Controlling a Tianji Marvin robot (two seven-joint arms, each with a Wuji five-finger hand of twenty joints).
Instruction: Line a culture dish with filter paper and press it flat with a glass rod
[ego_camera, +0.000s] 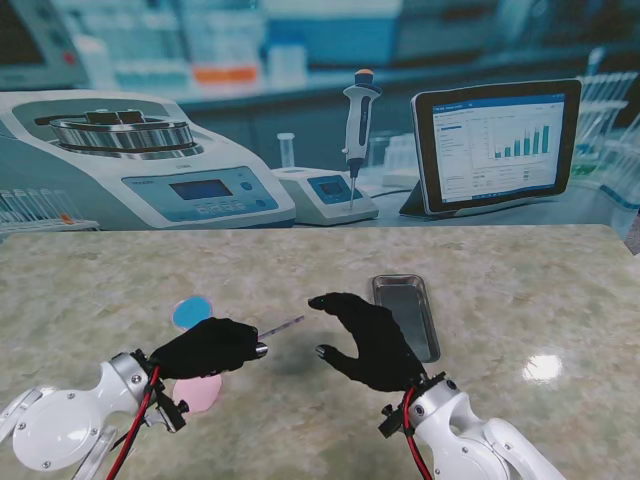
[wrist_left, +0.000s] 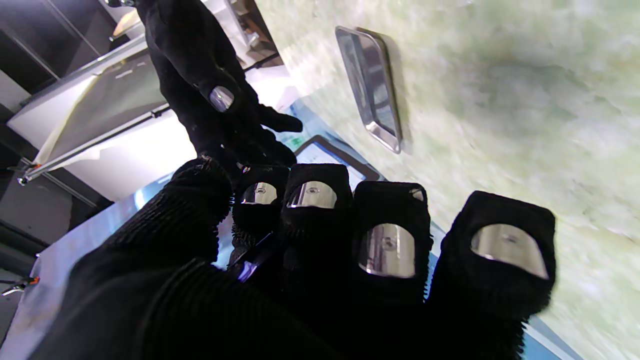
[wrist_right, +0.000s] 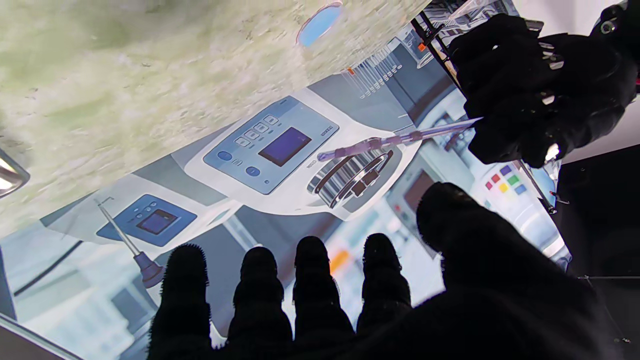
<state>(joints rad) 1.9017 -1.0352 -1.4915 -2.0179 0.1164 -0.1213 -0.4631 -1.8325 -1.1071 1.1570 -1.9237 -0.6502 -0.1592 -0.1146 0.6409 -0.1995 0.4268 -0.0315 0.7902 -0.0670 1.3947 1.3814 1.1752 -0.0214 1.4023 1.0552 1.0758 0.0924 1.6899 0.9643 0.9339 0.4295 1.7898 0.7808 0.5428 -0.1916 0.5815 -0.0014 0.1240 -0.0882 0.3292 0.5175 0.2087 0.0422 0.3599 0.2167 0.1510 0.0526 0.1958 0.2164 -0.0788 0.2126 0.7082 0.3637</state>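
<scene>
Our left hand (ego_camera: 208, 346) has its fingers clamped on the glass rod (ego_camera: 281, 326), whose long axis slants past the fingertips toward our right hand (ego_camera: 367, 340), tip raised off the table (ego_camera: 520, 290). The right hand's fingers are apart, holding nothing. Beyond them lies a metal tray (ego_camera: 405, 313), seemingly bare. A blue disc (ego_camera: 190, 312) and a pink disc (ego_camera: 197, 392) flank the left hand, partly hidden; we cannot tell dish from paper.

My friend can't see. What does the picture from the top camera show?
The left hand holds a glass rod pointing toward the open right hand. A blue disc, a pink disc and a metal tray lie on the marble table.
</scene>
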